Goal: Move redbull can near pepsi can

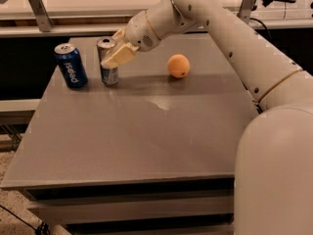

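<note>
The gripper (113, 57) seems to be letting go of the upright redbull can (110, 74), far left on the table (146, 146), just right of the pepsi can (71, 66); an orange (178, 65) sits further right.

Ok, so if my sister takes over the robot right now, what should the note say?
Claw: opening around the redbull can, near its top.
Redbull can: upright, just right of the pepsi can, with a small gap between them. It seems to stand on the table.
Done: the cans are close together.
To do: finish opening the claw and lift away without tipping either can.
</note>
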You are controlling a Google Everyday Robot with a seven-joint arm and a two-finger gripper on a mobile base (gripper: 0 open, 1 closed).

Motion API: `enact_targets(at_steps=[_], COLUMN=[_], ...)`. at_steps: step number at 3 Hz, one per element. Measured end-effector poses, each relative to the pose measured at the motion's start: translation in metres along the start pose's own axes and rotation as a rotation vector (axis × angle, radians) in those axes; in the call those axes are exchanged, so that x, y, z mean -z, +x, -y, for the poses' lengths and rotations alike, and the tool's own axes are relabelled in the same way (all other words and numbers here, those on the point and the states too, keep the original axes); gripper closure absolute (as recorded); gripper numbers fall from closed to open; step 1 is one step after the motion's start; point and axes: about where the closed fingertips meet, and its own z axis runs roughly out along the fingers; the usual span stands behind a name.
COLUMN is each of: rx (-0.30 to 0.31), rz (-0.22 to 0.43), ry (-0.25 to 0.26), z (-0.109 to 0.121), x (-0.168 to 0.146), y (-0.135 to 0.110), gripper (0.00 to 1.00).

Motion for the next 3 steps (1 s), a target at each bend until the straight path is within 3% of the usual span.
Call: enact_targets(at_steps=[2, 3], rx=[-0.023, -0.028], rz=[-0.066, -0.106], ry=[-0.063, -0.075], z=[0.001, -0.003], x=[-0.032, -0.037], y=[-0.009, -0.012], gripper=[0.13, 0.00])
